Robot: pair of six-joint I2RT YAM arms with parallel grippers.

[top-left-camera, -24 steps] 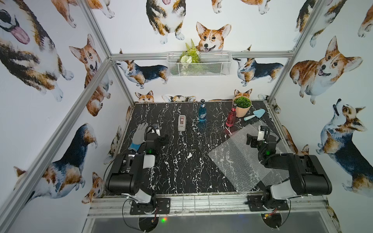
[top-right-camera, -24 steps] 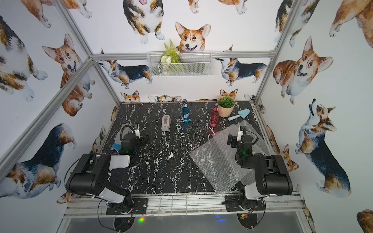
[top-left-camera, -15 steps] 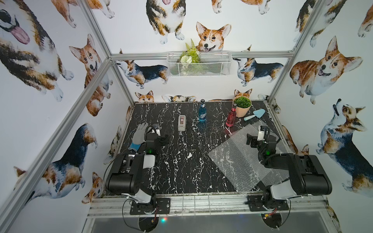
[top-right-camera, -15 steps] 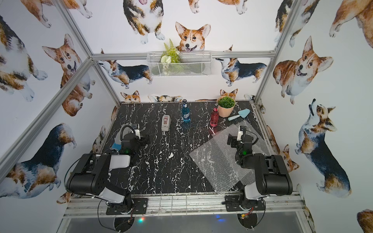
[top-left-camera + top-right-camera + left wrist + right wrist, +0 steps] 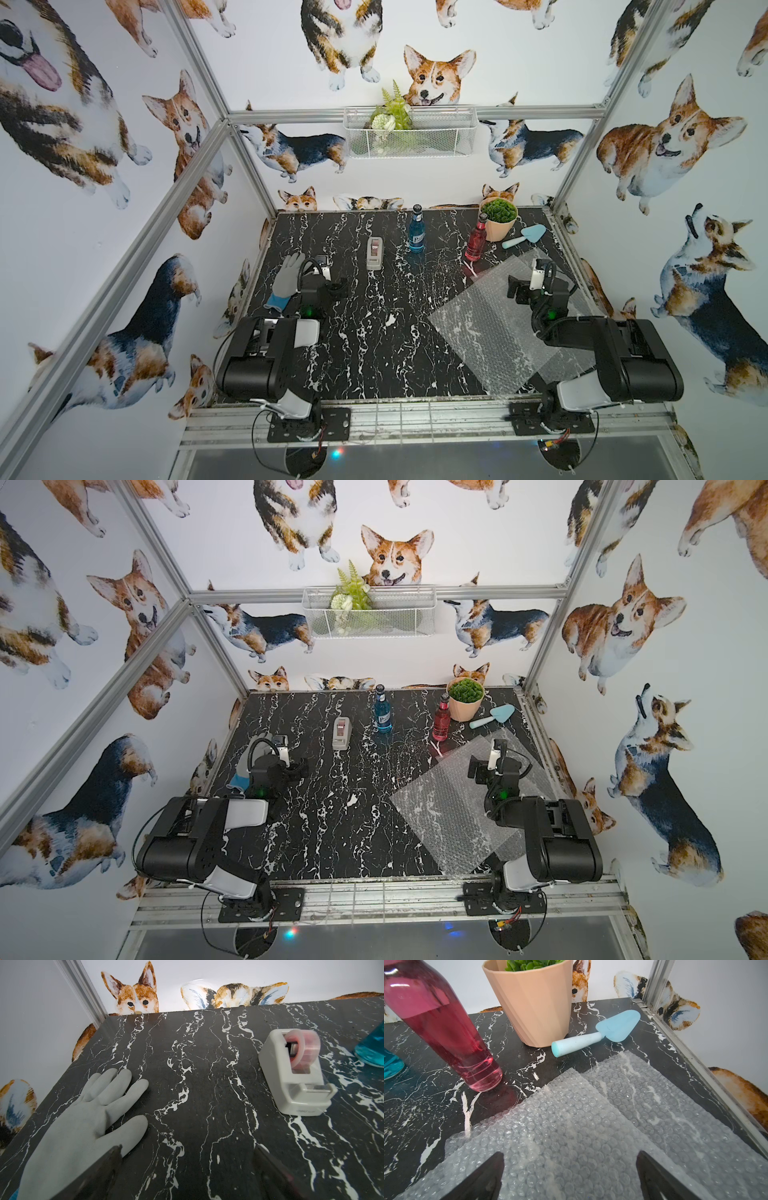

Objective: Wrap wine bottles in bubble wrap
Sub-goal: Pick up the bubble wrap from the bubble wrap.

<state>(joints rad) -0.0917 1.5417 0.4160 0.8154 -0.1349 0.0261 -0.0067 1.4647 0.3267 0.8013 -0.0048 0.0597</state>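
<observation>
In both top views, the wrapping has not begun. The blue bottle and the red bottle stand upright and bare at the far side of the table. The two sheets of bubble wrap lie flat, one partly over the other, on the right part of the table, with no bottle on them. I judge that everything is left to do: lay a bottle on a sheet, roll it, then the same for the second one. The right gripper hovers over the far part of the wrap, and the red bottle is near it. The left gripper is well apart from the sheets, beside a grey glove.

In the left wrist view, the jaws of the left gripper are spread, with nothing between them. Below is bare table. The tape dispenser stands ahead, and only an edge of the blue bottle shows.

In the right wrist view, the jaws of the right gripper are also spread and empty, above the upper sheet. The red bottle stands on bare table just beside the sheet's edge. Behind are a plant pot and a small trowel.
</observation>
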